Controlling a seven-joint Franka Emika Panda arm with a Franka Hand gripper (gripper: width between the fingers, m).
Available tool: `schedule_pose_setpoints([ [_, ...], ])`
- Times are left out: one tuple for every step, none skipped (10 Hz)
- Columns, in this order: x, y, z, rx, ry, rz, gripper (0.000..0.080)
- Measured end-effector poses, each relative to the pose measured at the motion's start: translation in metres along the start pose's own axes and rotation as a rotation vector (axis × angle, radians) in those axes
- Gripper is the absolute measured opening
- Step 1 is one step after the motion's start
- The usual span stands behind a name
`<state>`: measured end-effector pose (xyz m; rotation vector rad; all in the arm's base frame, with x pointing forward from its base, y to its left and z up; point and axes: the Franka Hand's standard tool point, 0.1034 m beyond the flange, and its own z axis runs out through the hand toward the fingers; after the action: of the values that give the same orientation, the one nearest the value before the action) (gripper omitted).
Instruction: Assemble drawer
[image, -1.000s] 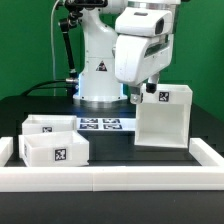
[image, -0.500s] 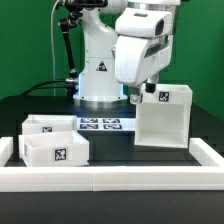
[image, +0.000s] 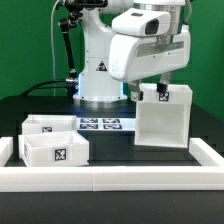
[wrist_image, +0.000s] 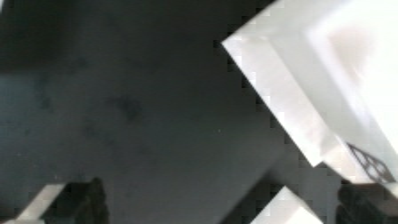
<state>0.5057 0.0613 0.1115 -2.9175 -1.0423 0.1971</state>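
The tall white housing (image: 163, 120) stands on the black table at the exterior view's right. My gripper (image: 150, 93) hangs at its upper left corner, and the arm's white head is above its top. In the wrist view the housing (wrist_image: 324, 80) is a blurred white block. My gripper (wrist_image: 214, 205) is open, with the dark fingers (wrist_image: 61, 202) set wide apart. A white corner of the housing shows between them, close to one finger. Nothing is held. Two shallow white trays (image: 50, 125) (image: 55, 150) lie at the exterior view's left, each with a marker tag.
The marker board (image: 102, 124) lies flat in front of the robot's base, between the trays and the housing. A low white rail (image: 110, 181) borders the table's front and sides. Black cables hang behind at the upper left.
The arm's head has swung toward the exterior view's right and turned, now above more of the housing's top. The housing and trays have not moved.
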Motion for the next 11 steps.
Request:
schedule_pose_setpoints([
  [-0.001,0.000,0.001,0.001,-0.001,0.049,0.0649],
  [-0.001,0.000,0.001,0.001,-0.002,0.127,0.0649],
  [0.000,-0.001,0.000,0.005,0.000,0.256,0.0649],
  [0.000,-0.003,-0.004,0.006,0.006,0.391,0.0649],
  [-0.001,-0.008,-0.007,0.005,0.008,0.481,0.0649],
  [-0.001,-0.016,-0.008,0.020,0.008,0.629,0.0649],
  [-0.001,-0.025,-0.009,0.045,0.012,0.735,0.0649],
  [-0.002,-0.032,-0.010,0.064,0.017,0.823,0.0649],
  [-0.002,-0.032,-0.009,0.064,0.016,0.820,0.0649],
  [-0.002,-0.032,-0.008,0.065,0.015,0.821,0.0649],
  [-0.002,-0.031,-0.008,0.065,0.015,0.821,0.0649],
])
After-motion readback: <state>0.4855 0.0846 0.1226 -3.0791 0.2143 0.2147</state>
